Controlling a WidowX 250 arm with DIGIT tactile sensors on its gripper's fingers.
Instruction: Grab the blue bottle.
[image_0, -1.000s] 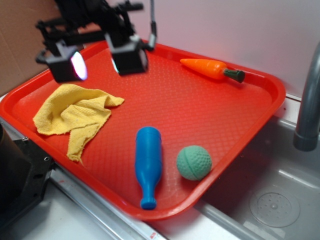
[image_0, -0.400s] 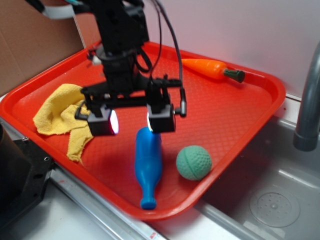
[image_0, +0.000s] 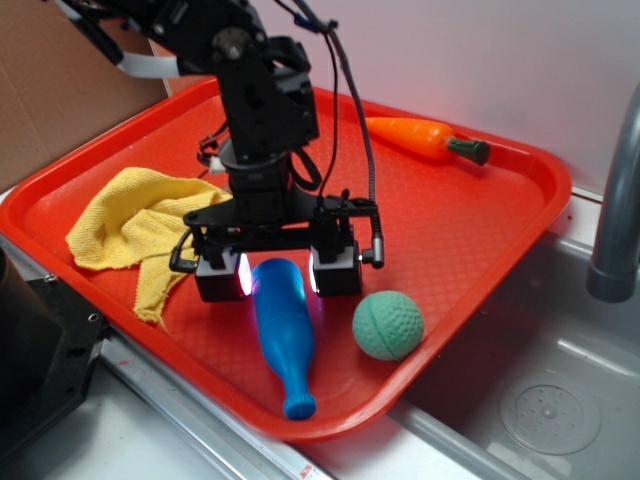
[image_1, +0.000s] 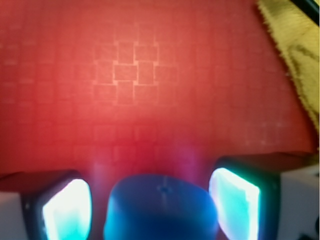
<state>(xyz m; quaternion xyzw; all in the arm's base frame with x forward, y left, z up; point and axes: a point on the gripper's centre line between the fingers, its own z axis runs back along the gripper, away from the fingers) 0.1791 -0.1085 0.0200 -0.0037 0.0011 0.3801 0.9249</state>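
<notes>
The blue bottle (image_0: 286, 338) lies on its side on the red tray (image_0: 430, 220), its narrow neck pointing toward the front edge. My gripper (image_0: 279, 274) is low over the bottle's thick base end, open, with one lit pad on each side. In the wrist view the bottle's rounded base (image_1: 162, 207) sits between the left pad (image_1: 67, 207) and the right pad (image_1: 234, 202). A thin gap shows on the left side only; the right pad is up against it. My gripper (image_1: 150, 205) holds nothing.
A green ball (image_0: 388, 325) rests just right of the bottle, close to the finger on that side. A yellow cloth (image_0: 135, 230) lies at the tray's left, and its edge (image_1: 292, 45) shows in the wrist view. An orange carrot (image_0: 425, 138) lies at the back. A faucet (image_0: 615, 200) and sink (image_0: 560, 400) are on the right.
My gripper came down and now straddles the bottle's base. The bottle's base has shifted slightly left.
</notes>
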